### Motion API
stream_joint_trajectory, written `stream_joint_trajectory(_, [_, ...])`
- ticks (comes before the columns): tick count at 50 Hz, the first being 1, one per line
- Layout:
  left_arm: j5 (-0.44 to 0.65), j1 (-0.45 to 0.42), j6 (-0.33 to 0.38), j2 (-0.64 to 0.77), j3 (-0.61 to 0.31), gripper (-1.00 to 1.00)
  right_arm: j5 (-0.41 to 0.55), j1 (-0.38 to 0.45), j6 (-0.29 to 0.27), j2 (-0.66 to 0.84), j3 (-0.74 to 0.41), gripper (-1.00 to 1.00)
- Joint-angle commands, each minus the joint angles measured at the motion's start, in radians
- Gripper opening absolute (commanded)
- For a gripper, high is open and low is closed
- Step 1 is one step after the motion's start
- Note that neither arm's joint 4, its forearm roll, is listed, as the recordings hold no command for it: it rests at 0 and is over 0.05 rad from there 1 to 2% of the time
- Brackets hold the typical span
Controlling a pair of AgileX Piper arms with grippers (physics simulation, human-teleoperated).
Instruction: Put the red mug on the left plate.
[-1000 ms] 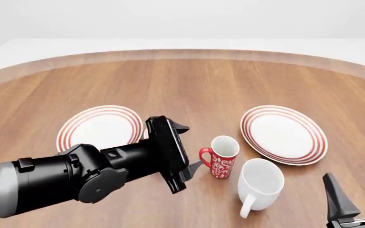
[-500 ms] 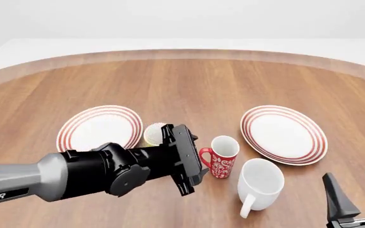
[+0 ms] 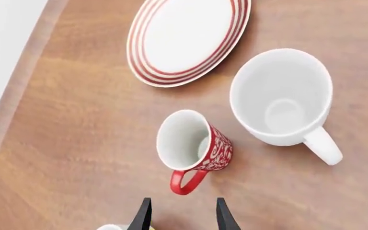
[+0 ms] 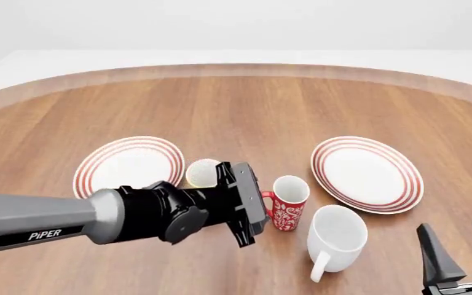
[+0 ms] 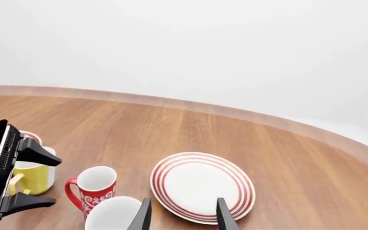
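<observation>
The red mug (image 4: 289, 203) stands upright on the tabletop (image 4: 244, 110) between two plates. The left gripper (image 3: 180, 215) hangs open beside its handle, nothing held. Closing on the thin loop handle might tip the mug against the white mug (image 4: 334, 236)

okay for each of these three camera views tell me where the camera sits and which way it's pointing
Front: fixed above and behind the arms, looking forward and down; left arm over the wooden table.
Left wrist: behind the left gripper, facing the red floral mug.
Right wrist: behind the right gripper, facing across the table.
All three share that mug.
</observation>
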Motion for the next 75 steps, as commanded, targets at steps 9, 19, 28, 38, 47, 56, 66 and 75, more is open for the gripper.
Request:
stream_joint_trajectory(9, [-0.009,0.024,0.007,0.057,-0.031,1.0,0.0,0.001,0.0,0.0,-0.001,1.0])
stream_joint_trajectory(19, [-0.006,0.026,0.007,0.072,-0.046,1.0,-0.002,0.005,-0.004,0.0,0.0,1.0])
stream_joint_trajectory(28, [-0.011,0.038,0.018,0.086,-0.062,1.0,-0.003,0.006,-0.005,0.0,-0.001,1.0])
stream_joint_trajectory(38, [-0.012,0.046,0.02,0.103,-0.076,1.0,-0.001,0.007,-0.003,0.0,-0.001,1.0])
stream_joint_trajectory(47, [-0.014,0.044,0.019,0.119,-0.09,1.0,0.001,0.007,0.0,0.0,-0.001,1.0])
stream_joint_trajectory(56, [-0.018,0.036,0.013,0.13,-0.092,1.0,0.005,0.005,0.004,0.0,-0.001,1.0])
stream_joint_trajectory(66, [-0.021,0.029,0.01,0.152,-0.101,1.0,0.008,0.004,0.007,0.0,0.0,1.0])
stream_joint_trajectory(75, [-0.02,0.033,0.011,0.164,-0.115,1.0,0.006,0.004,0.006,0.0,0.0,1.0])
